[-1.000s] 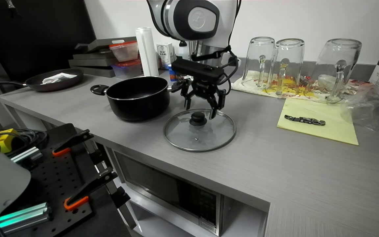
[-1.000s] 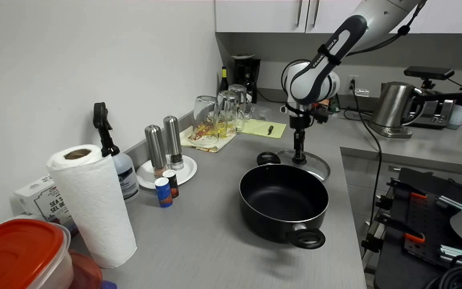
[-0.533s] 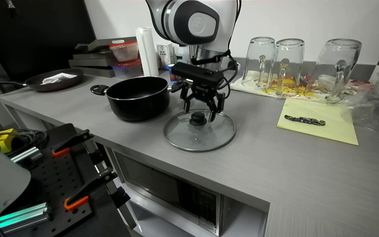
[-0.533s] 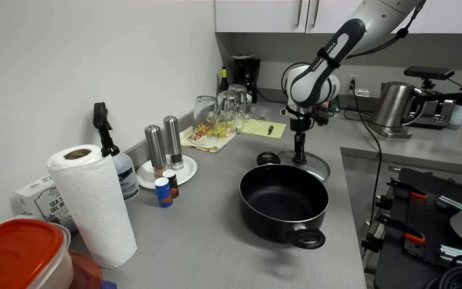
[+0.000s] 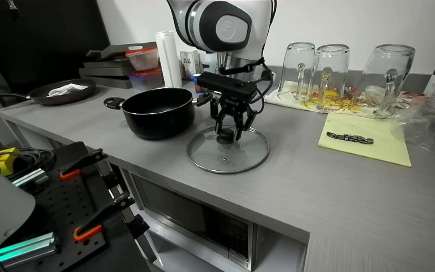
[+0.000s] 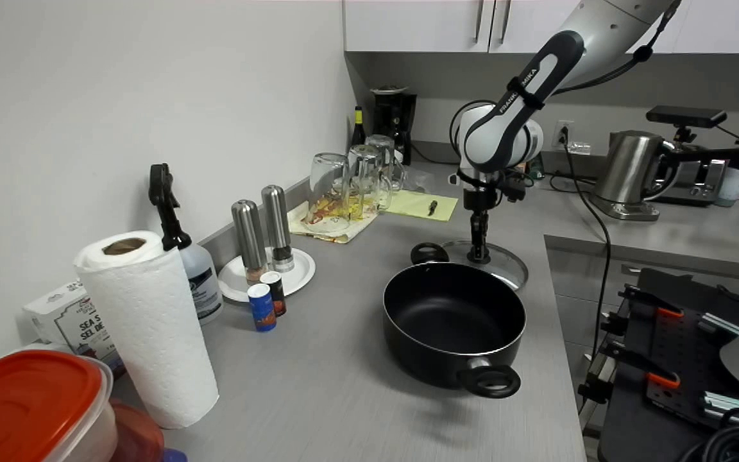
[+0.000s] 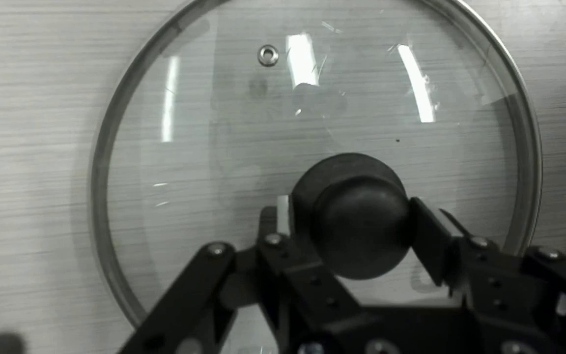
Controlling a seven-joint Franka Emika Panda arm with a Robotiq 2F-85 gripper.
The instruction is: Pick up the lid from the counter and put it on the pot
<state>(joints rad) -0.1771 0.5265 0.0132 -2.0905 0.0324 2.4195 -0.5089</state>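
The round glass lid [image 5: 225, 158] with its metal rim lies flat on the grey counter [image 5: 353, 204]. My gripper [image 5: 228, 133] points straight down over it, jaws closed in on the black knob [image 7: 361, 231]. In the wrist view one finger [image 7: 428, 241] touches the knob's right side. The other finger [image 7: 284, 216] is against or very close to its left side; dark shading hides the exact contact. The black pot [image 5: 161, 122] stands uncovered beside the lid. It looks empty in an exterior view [image 6: 453, 362], where it partly covers the lid [image 6: 512, 266].
A pot handle [image 5: 204, 99] reaches close to my gripper. Upturned glass mugs [image 5: 327, 75] stand on a cloth by the wall, near a yellow sheet [image 5: 368, 153]. A frying pan [image 5: 62, 96] and a paper towel roll [image 5: 168, 60] are farther along the counter.
The gripper sank slightly at first. Within the last half second its jaws came together around the knob, and the lid shifted a touch leftward in an exterior view. The pot has stayed put.
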